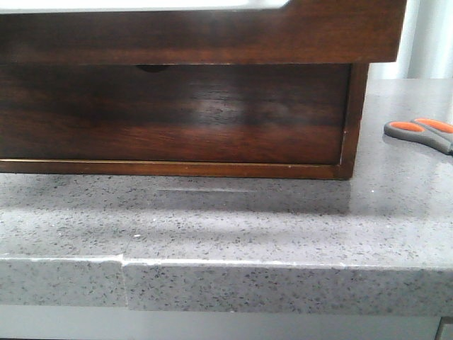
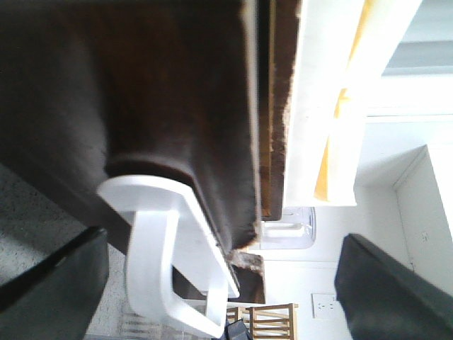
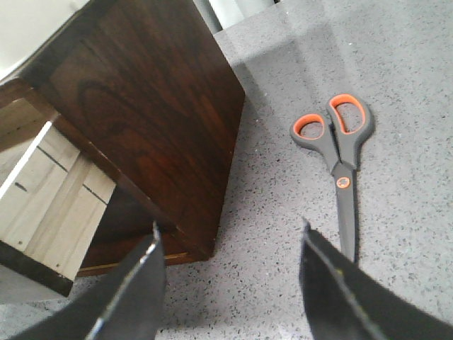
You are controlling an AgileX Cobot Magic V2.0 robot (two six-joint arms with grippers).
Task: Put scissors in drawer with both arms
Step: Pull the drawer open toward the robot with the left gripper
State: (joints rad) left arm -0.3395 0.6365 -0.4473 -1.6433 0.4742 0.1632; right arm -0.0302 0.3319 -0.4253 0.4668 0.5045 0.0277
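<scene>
scissors [image 3: 341, 145]: one, on counter | drawer [image 1: 198, 32]: one — pulled out | both jaws apart — empty

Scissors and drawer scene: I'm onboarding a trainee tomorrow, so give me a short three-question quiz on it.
1. True or false: the scissors lie on the countertop.
2. Which stands open over the scissors: A) left end effector B) right end effector?
3. Fill in: the upper drawer is pulled ___.

Key: 1 true; 2 B; 3 out.
</scene>
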